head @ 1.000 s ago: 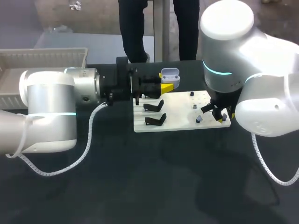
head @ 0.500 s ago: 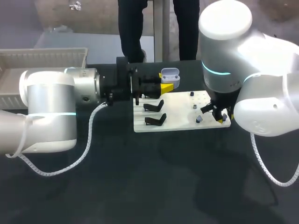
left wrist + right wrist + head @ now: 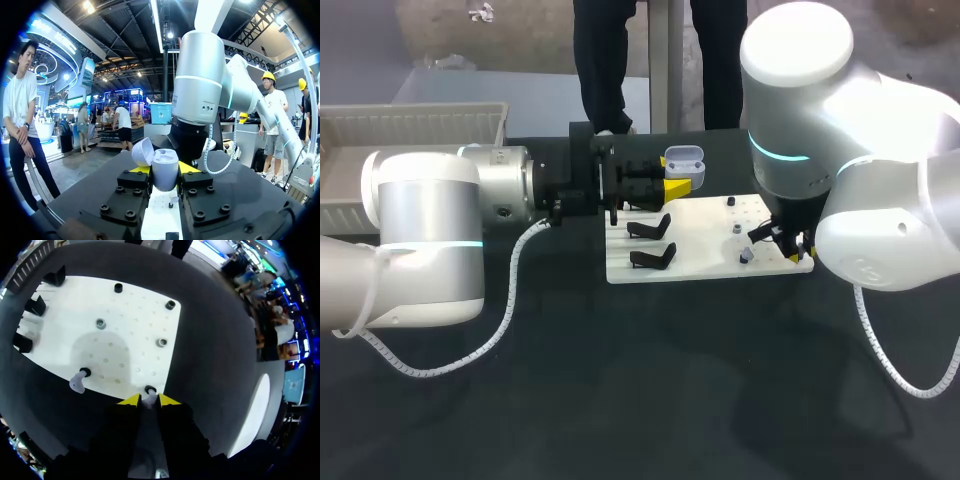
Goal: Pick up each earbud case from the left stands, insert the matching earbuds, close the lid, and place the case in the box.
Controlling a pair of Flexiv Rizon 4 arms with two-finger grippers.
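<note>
A pale lavender earbud case point(image 3: 165, 171) with its lid point(image 3: 142, 151) tipped open sits upright in my left gripper point(image 3: 165, 172), which is shut on it. In the head view the case point(image 3: 682, 158) is held over the back left of the white board point(image 3: 705, 262). My right gripper point(image 3: 149, 400) is at the board's near right corner, its yellow tips closed against both sides of a lavender earbud point(image 3: 148, 398) standing in a black holder. A second earbud point(image 3: 77, 382) stands in a holder to its side. In the head view the right gripper point(image 3: 788, 246) is partly hidden by its arm.
Black case stands point(image 3: 650, 228) point(image 3: 653, 258) line the board's left side. Several empty ring holders point(image 3: 100, 323) point(image 3: 161, 342) dot the white board point(image 3: 135, 325). A white bin point(image 3: 410, 125) sits at the table's back left. A person stands beyond the far edge.
My right gripper's fingers have narrowed onto the earbud at the board's corner, and the right arm shifted slightly left. The left arm and the case have stayed put.
</note>
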